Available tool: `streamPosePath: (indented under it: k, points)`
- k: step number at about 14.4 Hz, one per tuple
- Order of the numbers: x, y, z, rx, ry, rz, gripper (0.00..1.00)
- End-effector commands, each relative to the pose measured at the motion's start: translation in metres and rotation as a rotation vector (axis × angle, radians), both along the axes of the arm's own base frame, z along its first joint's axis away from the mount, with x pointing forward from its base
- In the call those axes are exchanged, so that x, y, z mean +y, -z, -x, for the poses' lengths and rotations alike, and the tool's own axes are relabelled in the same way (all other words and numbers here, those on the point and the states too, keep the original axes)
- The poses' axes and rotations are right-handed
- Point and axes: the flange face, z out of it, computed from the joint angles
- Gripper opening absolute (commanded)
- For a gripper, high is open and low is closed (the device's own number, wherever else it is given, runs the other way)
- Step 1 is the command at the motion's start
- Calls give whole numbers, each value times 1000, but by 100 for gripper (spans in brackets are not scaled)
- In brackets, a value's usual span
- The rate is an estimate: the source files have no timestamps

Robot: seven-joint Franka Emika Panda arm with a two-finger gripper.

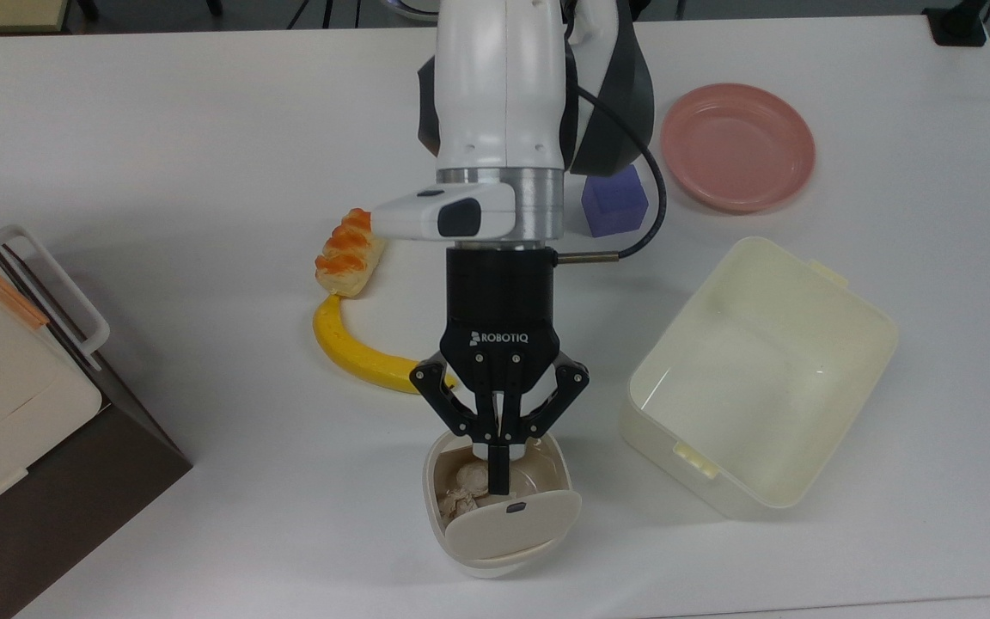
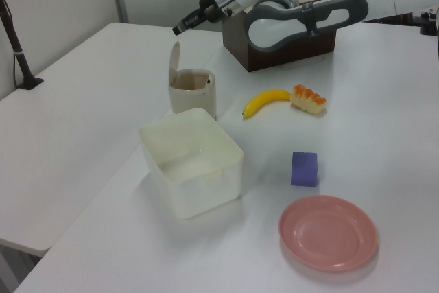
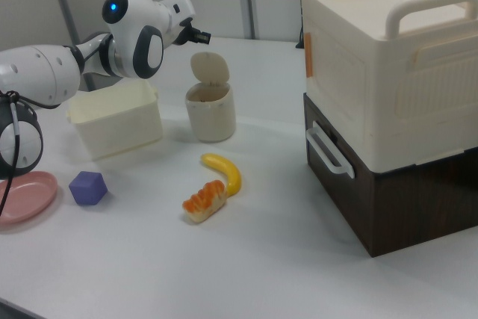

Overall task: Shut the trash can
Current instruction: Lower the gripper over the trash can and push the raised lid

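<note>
Cream trash can (image 1: 495, 507) — beige lid (image 1: 512, 522)

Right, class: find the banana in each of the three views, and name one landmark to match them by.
Top view: the banana lies left of centre, partly under the gripper.
Left view: the banana lies right of centre, beside the pastry.
Right view: the banana lies low, centre-left.
Shared landmark: the open trash can close by.

White table (image 1: 160, 155) bearing trash can (image 1: 495, 507) (lid up), tub (image 1: 757, 378), banana (image 1: 357, 348), pastry (image 1: 349, 254), purple block (image 1: 614, 205), pink plate (image 1: 737, 146), stacked boxes (image 3: 388, 95).
</note>
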Motion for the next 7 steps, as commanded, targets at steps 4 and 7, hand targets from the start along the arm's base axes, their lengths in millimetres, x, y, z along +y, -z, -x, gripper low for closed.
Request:
streamPosePath:
  k: [4,7]
  points:
    - [12,27,-6,-80,-7,7,0]
    - [16,43,-13,-80,-14,25,0]
